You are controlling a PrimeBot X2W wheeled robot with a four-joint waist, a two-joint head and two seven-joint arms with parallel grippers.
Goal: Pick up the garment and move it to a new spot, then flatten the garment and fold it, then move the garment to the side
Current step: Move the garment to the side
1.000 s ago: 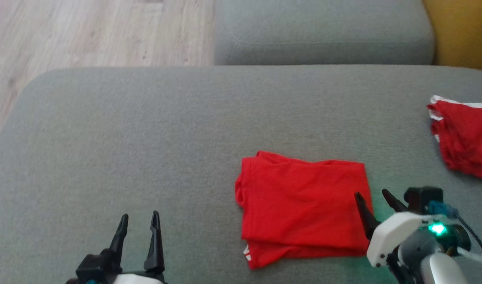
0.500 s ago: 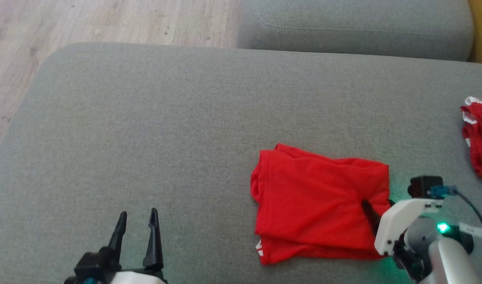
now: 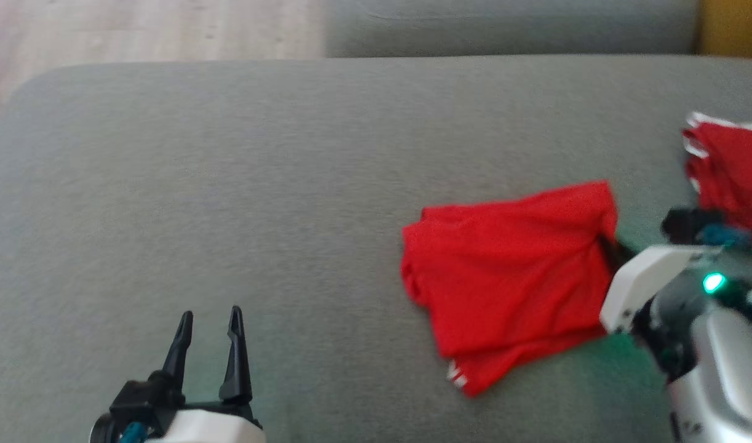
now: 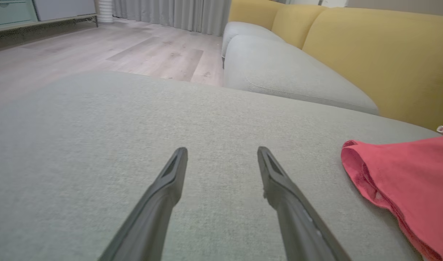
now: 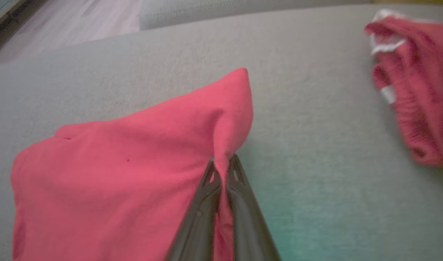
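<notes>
Red cloth, two pieces. Item one: folded garment (image 3: 511,271), count one, lying on the large grey seat cushion (image 3: 228,184), right of centre in the head view. Its 3 o'clock edge is drawn up off the cushion, and a white mark shows at its 7 o'clock corner. Item two: second red piece with white trim (image 3: 729,166), count one, crumpled, at about 2 o'clock from the first and apart from it.

Grippers, two. Right gripper (image 5: 224,165): fingers pressed together on the garment's 3 o'clock edge, with a fold of cloth pinched between them and peaking above the tips. Left gripper (image 3: 209,312): fingers apart, nothing between them but bare cushion. The garment lies at its 2 o'clock, well apart.

Grey cushions, two: the large one carrying both cloths, and a smaller cushion (image 3: 505,27) at 12 o'clock. Yellow sofa back (image 4: 370,54) behind. Pale wood floor (image 3: 136,27) at 11 o'clock.
</notes>
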